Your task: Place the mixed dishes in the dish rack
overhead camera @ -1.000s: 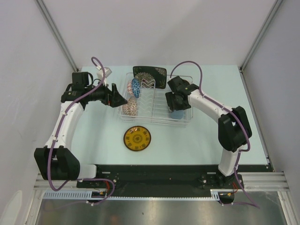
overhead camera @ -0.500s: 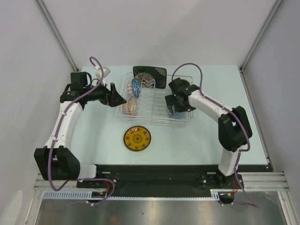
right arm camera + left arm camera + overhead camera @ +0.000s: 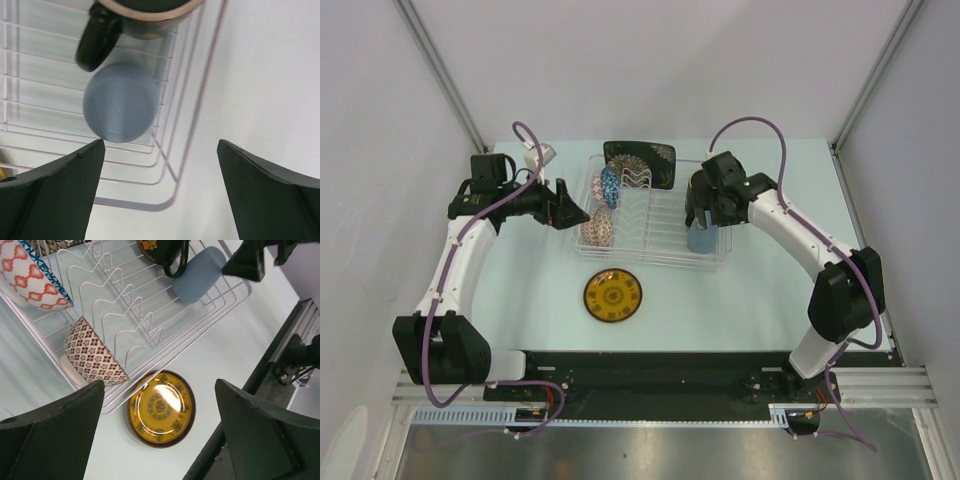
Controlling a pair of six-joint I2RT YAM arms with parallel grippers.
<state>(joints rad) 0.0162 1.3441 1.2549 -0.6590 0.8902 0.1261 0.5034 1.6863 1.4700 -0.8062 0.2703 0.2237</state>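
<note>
White walls close in a pale worktop point(image 3: 770, 290), and the wire dish rack point(image 3: 655, 258) sits toward its far edge, between the two arms. The right gripper point(image 3: 703, 212) hangs over the rack's right end with its jaws spread wide and nothing between them. Right below it, in the near right corner of the rack, the pale blue cup point(image 3: 120, 107) stands free of the fingers. It shows us its closed base, so we judge it stands mouth down to drain. The dark mug point(image 3: 145, 12) sits just beyond it. At the rack's left end the blue bowl point(image 3: 610, 186) and the beige bowl point(image 3: 598, 230) stand on edge between the wires, which keep them upright. The black square plate point(image 3: 640, 162) is at the rack's far rim; we cannot tell whether it is slotted in or only leaning there. The left gripper point(image 3: 570, 208) hovers beside the rack's left side, its jaws also spread and empty. Only the yellow plate point(image 3: 612, 295) lies flat on the worktop, near the rack's front edge, so we take it as the likely next dish to load.
</note>
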